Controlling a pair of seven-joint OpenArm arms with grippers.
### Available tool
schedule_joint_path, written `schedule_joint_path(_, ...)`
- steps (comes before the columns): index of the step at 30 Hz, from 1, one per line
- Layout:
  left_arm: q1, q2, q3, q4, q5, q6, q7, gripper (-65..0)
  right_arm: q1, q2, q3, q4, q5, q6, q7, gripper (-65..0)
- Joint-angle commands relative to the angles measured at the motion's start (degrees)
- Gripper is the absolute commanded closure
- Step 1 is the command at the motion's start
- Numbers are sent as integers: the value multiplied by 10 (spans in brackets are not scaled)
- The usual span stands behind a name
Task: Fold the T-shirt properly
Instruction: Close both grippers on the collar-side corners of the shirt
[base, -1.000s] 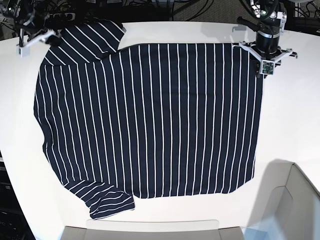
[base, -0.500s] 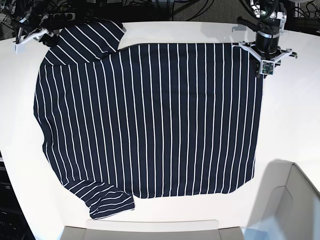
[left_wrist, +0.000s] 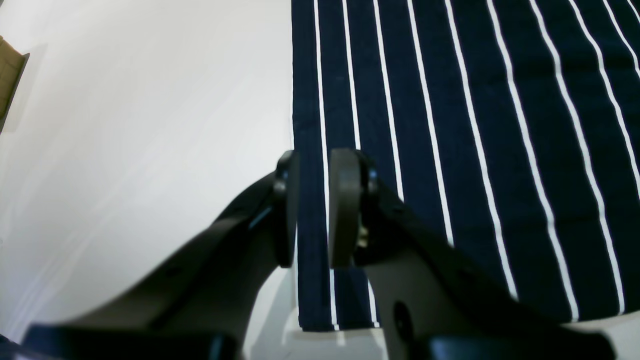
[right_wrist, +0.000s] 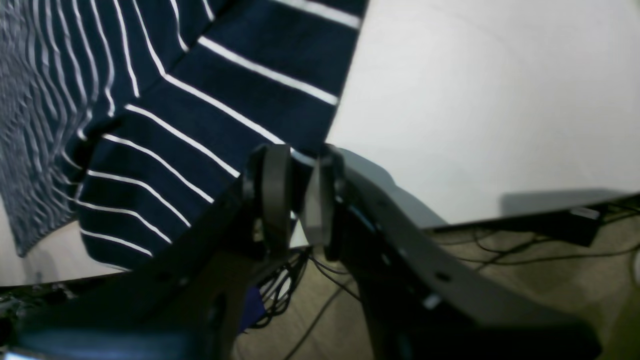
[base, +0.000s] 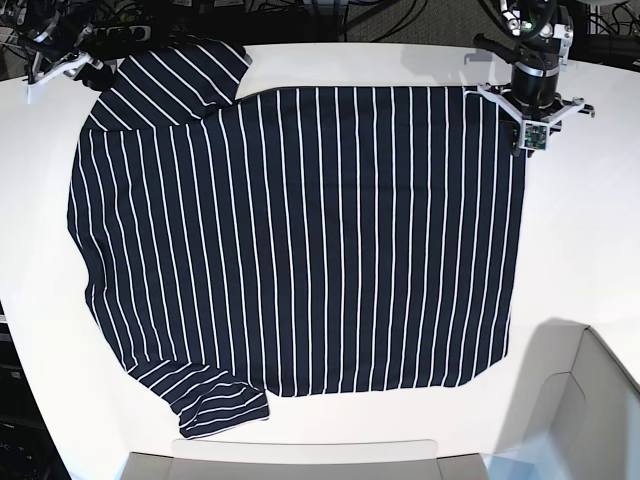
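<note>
At the table's (base: 590, 230) far edge | T-shirt (base: 300, 240) lies flat, long axis across the base view | left end effector (left_wrist: 314, 207) narrow, straddling the hem corner, grip unconfirmed | right end effector (right_wrist: 295, 195) narrow at the sleeve edge, hold unclear | each arm nearest its own corner

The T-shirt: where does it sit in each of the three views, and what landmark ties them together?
Base: the T-shirt lies flat, filling the middle of the white table.
Left wrist: upper right, its straight edge running between the gripper fingers.
Right wrist: upper left, a sleeve.
Shared landmark: the thin white stripes.
</note>
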Motion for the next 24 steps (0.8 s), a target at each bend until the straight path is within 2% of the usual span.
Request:
schedule_joint_path(1, 1, -5, -2, 9, 0, 4, -13, -103, -5, 11, -2, -19, -69, -28, -31, -129)
schedule_joint_path(5, 1, -3, -2, 9, 0, 4, -13, -103, 12, 12, -35, -51, -69, -28, -31, -129)
schedule_joint_path(13, 1, -3, -2, 9, 0, 4, -13, -103, 6, -33, -96, 22, -69, -30, -32, -129)
schedule_joint_path(21, 1, -1, -2, 8, -1, 4, 6, -105, 2, -38, -98, 44, -71, -30, -30, -129)
schedule_joint_path(23, -7, -1, -4, 8, -19, 4, 24, -105, 3, -38, -97, 44, -80, -30, -29, -129)
schedule_joint_path(24, -17, -1, -8, 7, -48, 4, 35, -106, 4, -34, -97, 44, -88, -30, -29, -129)
